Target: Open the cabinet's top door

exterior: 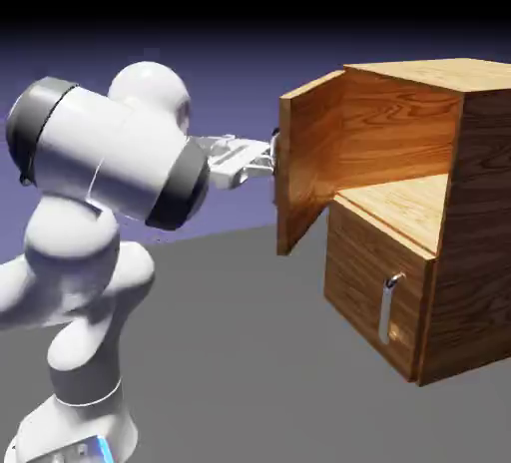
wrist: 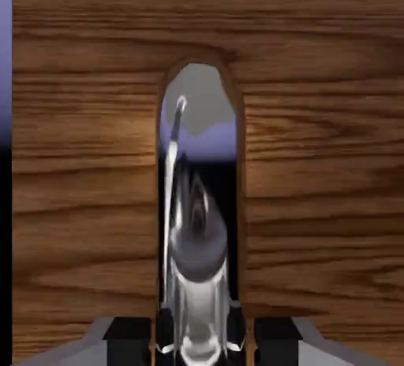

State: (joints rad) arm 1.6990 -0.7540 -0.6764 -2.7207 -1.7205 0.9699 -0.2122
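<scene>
Gripper [exterior: 271,160] clenched on the top door's silver bar handle [wrist: 192,230], top door [exterior: 304,167] swung wide open off the cabinet [exterior: 469,222] on the grey worktop [exterior: 250,351], lower door [exterior: 374,286] shut.

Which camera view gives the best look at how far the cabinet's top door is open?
The exterior view: the top door stands swung well out from the cabinet, with the gripper at its outer face. The hand view shows mostly wood grain and the silver handle between the fingertips.
</scene>
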